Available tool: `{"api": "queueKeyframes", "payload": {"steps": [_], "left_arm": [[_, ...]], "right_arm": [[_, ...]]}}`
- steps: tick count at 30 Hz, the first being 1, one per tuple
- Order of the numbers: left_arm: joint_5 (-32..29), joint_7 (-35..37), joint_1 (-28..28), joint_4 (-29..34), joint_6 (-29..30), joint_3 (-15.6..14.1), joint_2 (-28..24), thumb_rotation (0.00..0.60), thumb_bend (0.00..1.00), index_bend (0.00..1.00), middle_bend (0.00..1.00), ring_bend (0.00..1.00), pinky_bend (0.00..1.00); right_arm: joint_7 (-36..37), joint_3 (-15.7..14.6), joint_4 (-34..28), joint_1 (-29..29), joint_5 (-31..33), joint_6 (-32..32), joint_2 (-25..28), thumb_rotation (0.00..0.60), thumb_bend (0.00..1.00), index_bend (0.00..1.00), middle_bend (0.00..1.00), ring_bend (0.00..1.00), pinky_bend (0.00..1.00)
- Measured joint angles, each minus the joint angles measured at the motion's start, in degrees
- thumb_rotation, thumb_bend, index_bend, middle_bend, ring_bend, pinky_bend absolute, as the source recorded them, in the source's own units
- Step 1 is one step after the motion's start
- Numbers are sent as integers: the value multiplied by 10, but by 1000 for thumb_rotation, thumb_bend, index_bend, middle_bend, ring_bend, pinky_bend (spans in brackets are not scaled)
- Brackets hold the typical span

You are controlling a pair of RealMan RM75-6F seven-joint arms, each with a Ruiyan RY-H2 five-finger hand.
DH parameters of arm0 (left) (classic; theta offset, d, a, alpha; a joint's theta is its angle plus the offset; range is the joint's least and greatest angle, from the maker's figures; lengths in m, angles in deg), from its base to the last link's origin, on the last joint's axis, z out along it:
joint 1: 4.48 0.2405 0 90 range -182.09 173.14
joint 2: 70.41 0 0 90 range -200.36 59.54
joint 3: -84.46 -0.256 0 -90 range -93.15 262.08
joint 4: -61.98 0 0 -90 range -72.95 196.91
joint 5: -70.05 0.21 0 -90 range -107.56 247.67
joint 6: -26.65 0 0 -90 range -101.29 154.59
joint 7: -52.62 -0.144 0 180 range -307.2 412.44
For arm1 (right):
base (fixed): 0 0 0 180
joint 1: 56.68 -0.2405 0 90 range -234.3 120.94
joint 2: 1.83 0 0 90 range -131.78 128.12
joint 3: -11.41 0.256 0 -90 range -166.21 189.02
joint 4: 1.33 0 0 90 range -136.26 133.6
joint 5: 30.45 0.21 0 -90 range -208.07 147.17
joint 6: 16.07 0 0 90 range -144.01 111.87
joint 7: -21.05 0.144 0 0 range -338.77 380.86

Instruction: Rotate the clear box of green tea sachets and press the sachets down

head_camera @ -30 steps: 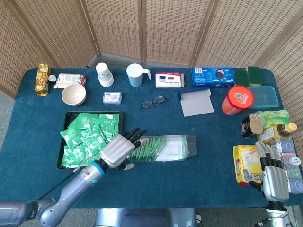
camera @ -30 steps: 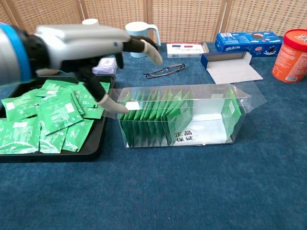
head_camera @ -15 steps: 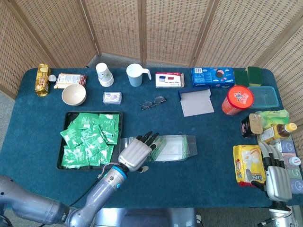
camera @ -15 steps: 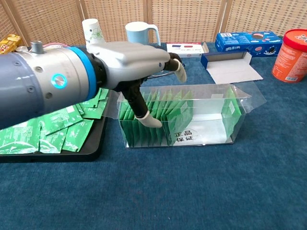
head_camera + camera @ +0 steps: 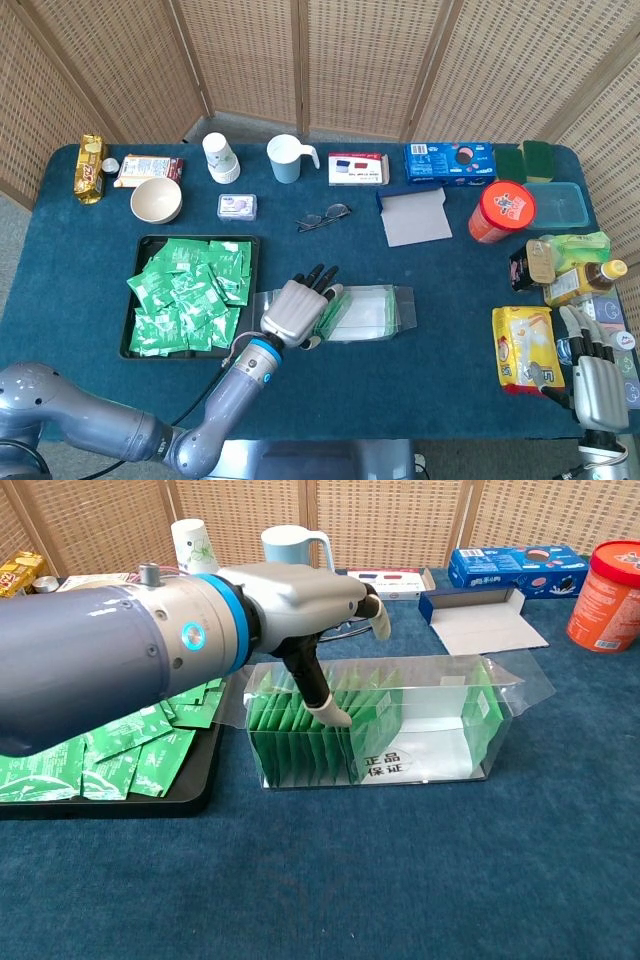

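Your left hand (image 5: 300,605) is sliding further over the clear box (image 5: 420,725), flat and holding nothing, its fingers (image 5: 318,276) spread above the green sachets (image 5: 310,730). You are getting set to press them down. The box is sitting beside the black tray (image 5: 140,300).

Your right hand (image 5: 600,375) is resting open, far off.

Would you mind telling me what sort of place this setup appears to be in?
Probably an indoor robot data-collection room rather than a home: wicker screens fence off a blue-covered table laid with assorted groceries such as the red canister.
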Motion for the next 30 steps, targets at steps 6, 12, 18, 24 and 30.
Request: {"api": "queueKeyframes", "payload": {"steps": [6, 12, 18, 24, 30], "left_arm": [[-4, 20, -15, -31, -7, 14, 13, 521, 210, 200, 26, 0, 237], [-6, 50, -21, -39, -18, 31, 7, 515, 280, 233, 26, 0, 237], [-2, 96, -14, -30, -37, 44, -24, 513, 305, 244, 26, 0, 238], [-20, 151, -8, -37, -79, 60, -52, 508, 345, 252, 26, 0, 237], [-45, 221, -3, -59, -143, 79, -80, 505, 377, 271, 26, 0, 237]], "right_arm": [[0, -1, 0, 5, 4, 2, -1, 600, 341, 0, 4, 0, 57], [-2, 0, -3, 9, 3, 7, -1, 600, 341, 0, 4, 0, 57], [-8, 0, -5, 7, 1, 4, -3, 600, 341, 0, 4, 0, 57], [-15, 0, -12, 9, 3, 5, -3, 600, 341, 0, 4, 0, 57], [-27, 1, -20, 7, 5, 1, -3, 600, 341, 0, 4, 0, 58]]}}
